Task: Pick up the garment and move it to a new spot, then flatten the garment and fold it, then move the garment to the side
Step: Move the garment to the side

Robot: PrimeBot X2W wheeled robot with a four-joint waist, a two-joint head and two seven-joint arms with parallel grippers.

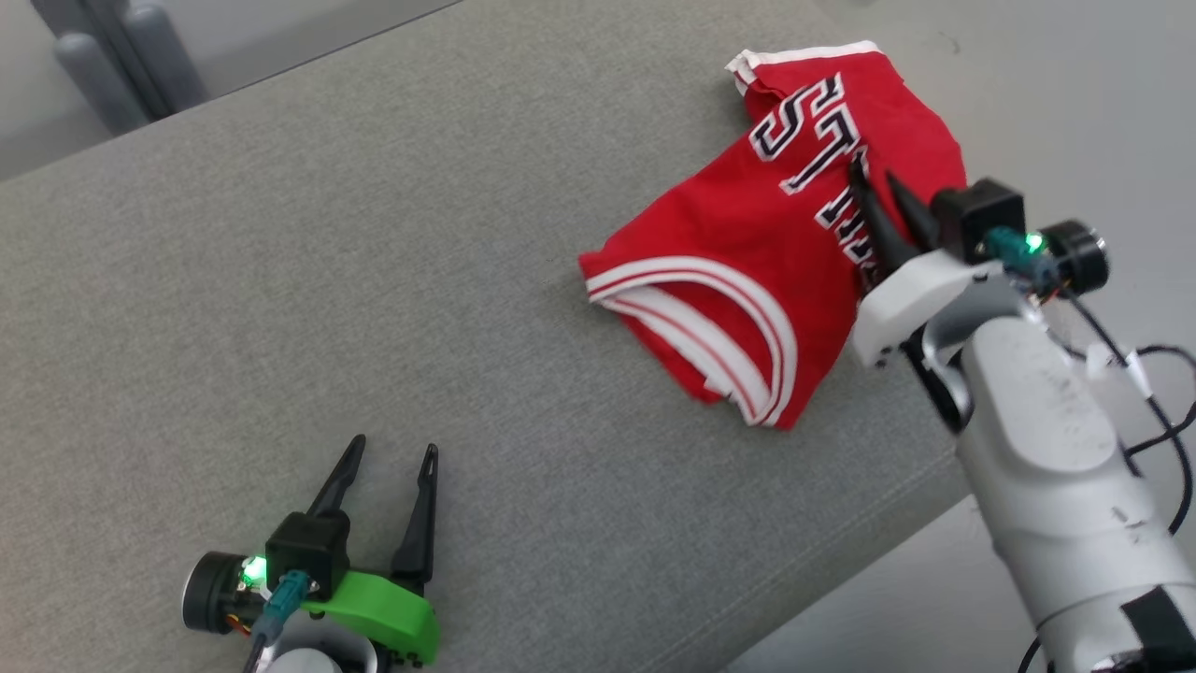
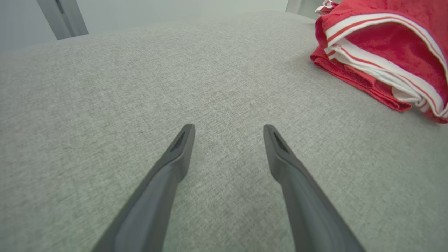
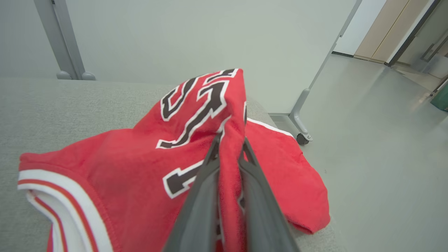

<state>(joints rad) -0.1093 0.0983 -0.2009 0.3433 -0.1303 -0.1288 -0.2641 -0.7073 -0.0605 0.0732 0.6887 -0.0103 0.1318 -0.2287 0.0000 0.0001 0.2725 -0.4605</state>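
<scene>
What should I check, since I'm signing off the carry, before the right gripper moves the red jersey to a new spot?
1. Grip: right gripper shut on a raised fold of the red fabric jersey with white trim: ok.
2. Other arm: left gripper open and apart from the jersey: ok.
3. Bare room on the grey woven-fabric surface for a new spot: ok.
4. Jersey flat: not ok, bunched.
5. Jersey fully on the surface at the edge by the right arm: cannot tell.
</scene>
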